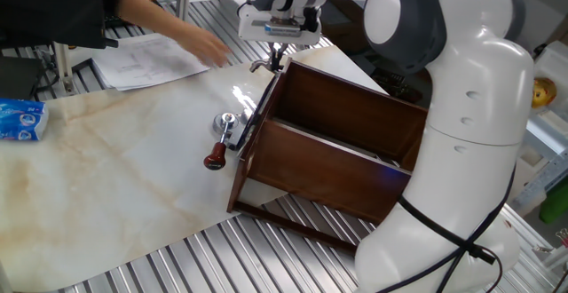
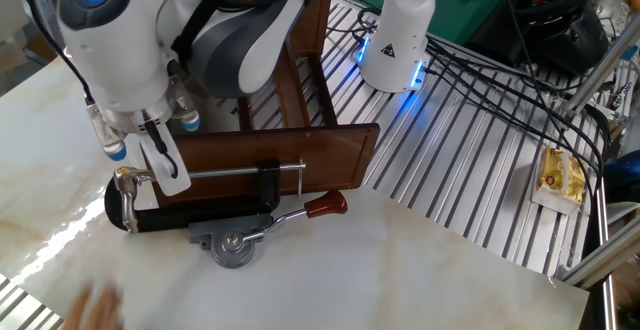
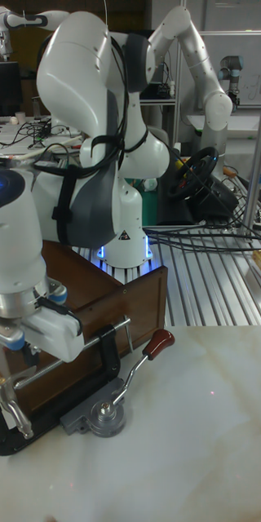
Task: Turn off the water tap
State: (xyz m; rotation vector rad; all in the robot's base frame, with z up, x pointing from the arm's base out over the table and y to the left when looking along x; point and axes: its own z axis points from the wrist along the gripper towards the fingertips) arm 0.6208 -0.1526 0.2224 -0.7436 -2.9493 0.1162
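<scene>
Gripper: the gripper [image 1: 277, 55] hangs in the upper middle of one fixed view, just above the far corner of the wooden box [image 1: 337, 142]. In the other fixed view the gripper [image 2: 155, 165] is at the left, with its white housing [image 2: 170, 170] reaching down in front of the box wall. The fingers are pressed together; they are small and partly hidden.

Water tap: the water tap [image 1: 261, 64] is a small silver piece with a short lever, directly under the gripper at the top corner of the box. In the other fixed view the water tap [image 2: 128, 178] is at the left end of the C-clamp [image 2: 190, 215], beside the white housing. In the tall fixed view the water tap [image 3: 10, 400] is in the lower left. If the fingers touch it, I cannot say.

C-clamp: black, lying along the outer wall of the box, on the table [image 1: 106, 178].

Chrome fitting: the chrome fitting [image 2: 235, 244] with a dark red knob [image 2: 326, 205] lies on the table just beside the clamp.

Person's hand: a person's hand [image 1: 206, 46] reaches in from the upper left of one fixed view, over the papers [image 1: 146, 60], left of the gripper.

Blue packet: a blue packet [image 1: 21, 120] lies at the left edge.
</scene>
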